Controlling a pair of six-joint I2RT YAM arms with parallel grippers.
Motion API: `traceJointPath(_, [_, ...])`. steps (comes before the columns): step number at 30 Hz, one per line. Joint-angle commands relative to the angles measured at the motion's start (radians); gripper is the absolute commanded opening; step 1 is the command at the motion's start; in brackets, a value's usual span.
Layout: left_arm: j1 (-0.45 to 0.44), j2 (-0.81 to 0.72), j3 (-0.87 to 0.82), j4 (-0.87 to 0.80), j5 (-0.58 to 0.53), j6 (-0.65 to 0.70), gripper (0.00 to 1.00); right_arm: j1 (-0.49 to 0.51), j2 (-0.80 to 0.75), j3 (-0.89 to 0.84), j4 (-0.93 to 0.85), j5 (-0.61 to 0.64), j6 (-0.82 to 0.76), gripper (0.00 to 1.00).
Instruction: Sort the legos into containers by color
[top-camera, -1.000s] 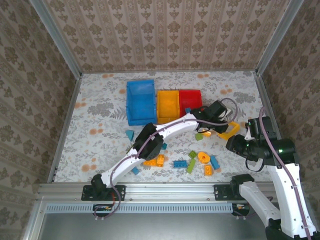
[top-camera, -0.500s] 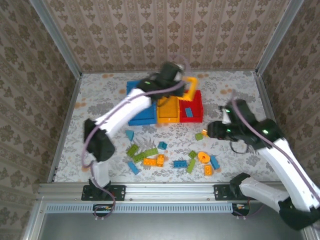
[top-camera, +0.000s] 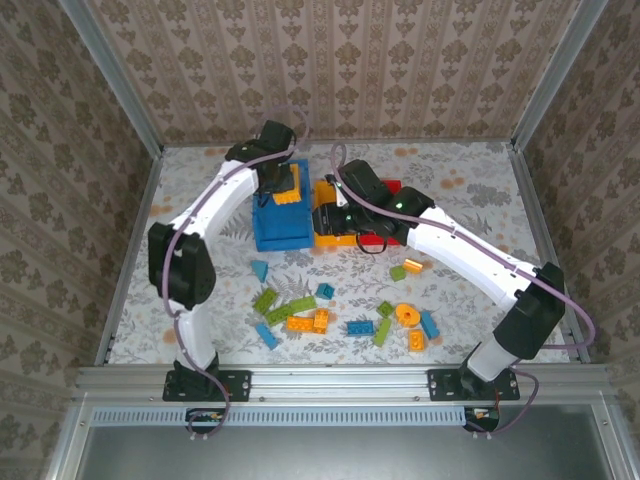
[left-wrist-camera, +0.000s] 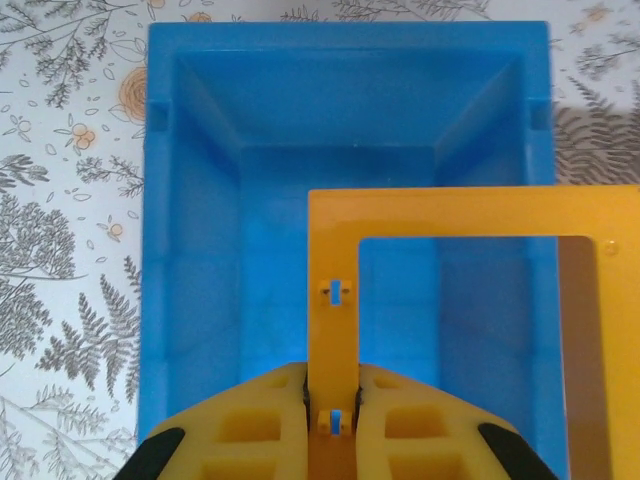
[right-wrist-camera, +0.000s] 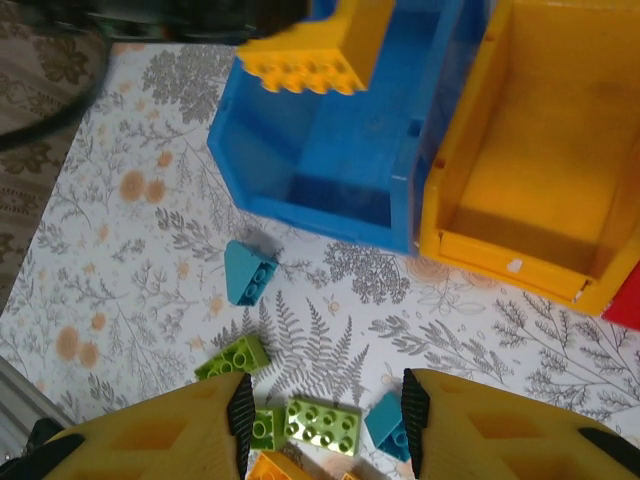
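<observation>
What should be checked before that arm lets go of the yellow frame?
1. Left claw grips the orange-yellow frame: ok.
2. Frame over a matching bin: not ok, it hangs over the blue bin.
3. Orange-yellow bin has room: ok.
4. Path there clear: not ok, the right arm crosses that bin in the top view.
5. Right claw empty: ok, open.

Can't read a single thing here tbh, nothing legible on the blue bin, the orange frame or the loose bricks.
</observation>
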Motion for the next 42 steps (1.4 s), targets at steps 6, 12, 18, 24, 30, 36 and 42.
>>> traceJointPath(6, [0.008,0.126,0.080,-0.028,-0.072,-0.006,0.00,0.001,-0.001,0.003,0.065,-0.026,-0.006,0.48])
traceJointPath(12, [0.009,0.183,0.082,0.036,-0.025,0.017,0.00,0.003,-0.034,-0.073,0.165,-0.075,-0.024,0.51])
traceJointPath(18, [0.008,0.239,0.089,0.064,-0.023,0.031,0.00,0.003,-0.033,-0.090,0.150,-0.079,-0.026,0.52])
traceJointPath(24, [0.035,0.287,0.090,0.086,-0.020,0.054,0.00,0.002,-0.061,-0.144,0.175,-0.095,-0.023,0.52])
traceJointPath(30, [0.036,0.302,0.074,0.104,0.011,0.058,0.01,-0.007,-0.102,-0.244,0.185,-0.090,-0.025,0.53])
traceJointPath(36, [0.033,0.296,0.046,0.118,0.038,0.060,0.17,-0.054,-0.144,-0.338,0.202,-0.121,-0.001,0.53])
traceJointPath(42, [0.030,0.270,0.028,0.138,0.067,0.077,0.27,-0.095,-0.186,-0.387,0.163,-0.114,-0.013,0.54])
